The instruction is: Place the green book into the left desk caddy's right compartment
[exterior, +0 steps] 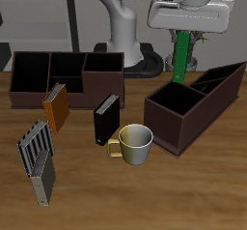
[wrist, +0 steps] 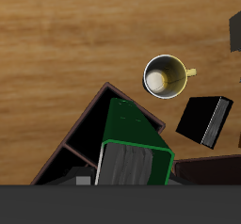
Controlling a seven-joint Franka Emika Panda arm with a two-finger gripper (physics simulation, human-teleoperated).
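The green book (exterior: pixel 180 58) hangs upright in the air with my gripper (exterior: pixel 183 33) shut on its upper end. Below it stands the left desk caddy (exterior: pixel 196 105), a dark brown box set askew. Its right compartment (exterior: pixel 174 100) is the deep square section at the end nearer the mug. In the wrist view the green book (wrist: pixel 135 132) fills the space between my gripper's (wrist: pixel 132 164) jaws. There its lower edge hovers over the caddy's wall (wrist: pixel 94 115), with the dark opening of a compartment (wrist: pixel 89 143) beside it. The book touches nothing below.
A cream mug (exterior: pixel 135 144) (wrist: pixel 168 77) and a black book (exterior: pixel 105 121) (wrist: pixel 203 122) stand close to the caddy's square end. An orange book (exterior: pixel 55 108), a black-and-white striped book (exterior: pixel 39 157) and a second brown caddy (exterior: pixel 66 76) lie farther off.
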